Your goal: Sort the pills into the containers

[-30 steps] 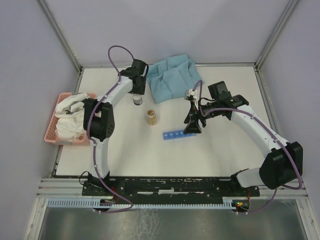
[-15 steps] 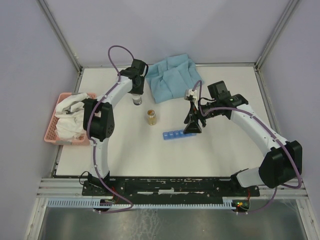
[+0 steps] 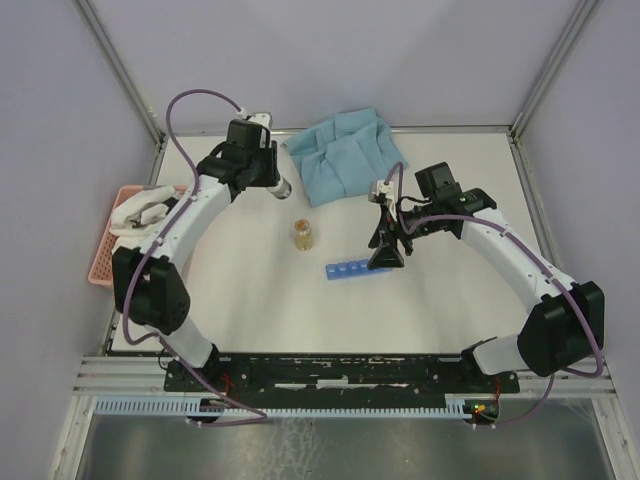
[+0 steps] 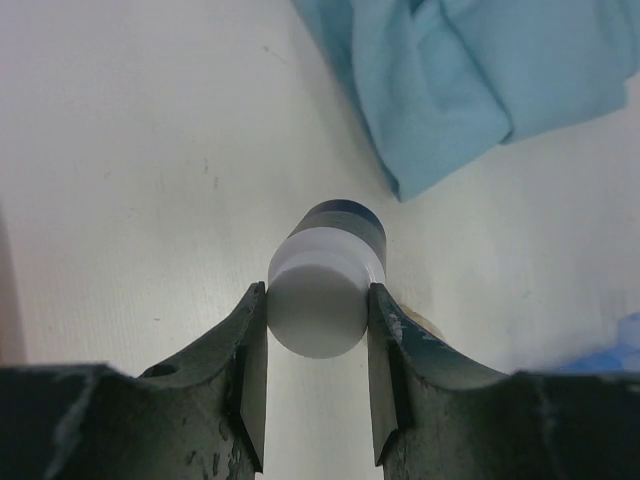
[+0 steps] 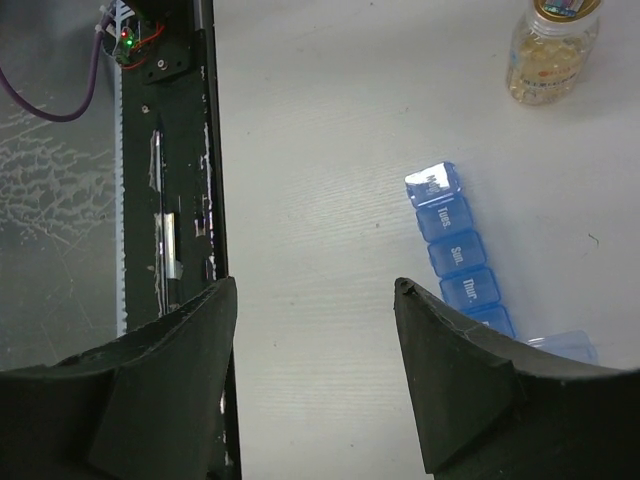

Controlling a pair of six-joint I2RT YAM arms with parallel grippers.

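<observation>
My left gripper (image 3: 274, 180) (image 4: 318, 312) is shut on a small bottle (image 3: 284, 187) by its white cap (image 4: 318, 300); the bottle has a dark band below the cap and hangs tilted above the table beside the blue cloth. The containers are one blue pill-organiser strip (image 3: 347, 270) (image 5: 455, 250) with day labels, lying mid-table. My right gripper (image 3: 385, 256) (image 5: 316, 290) stands open over the strip's right end with nothing between its fingers. A clear bottle of yellow pills (image 3: 304, 234) (image 5: 550, 55) stands upright left of the strip.
A crumpled blue cloth (image 3: 345, 155) (image 4: 480, 70) lies at the back of the table. A pink basket (image 3: 103, 262) holding white cloth (image 3: 140, 210) sits at the left edge. The black rail (image 5: 170, 150) runs along the near edge.
My left gripper closed on the white-capped bottle, lifted it off the table and tipped it sideways, and the left arm swung out to the left. The right arm has not moved.
</observation>
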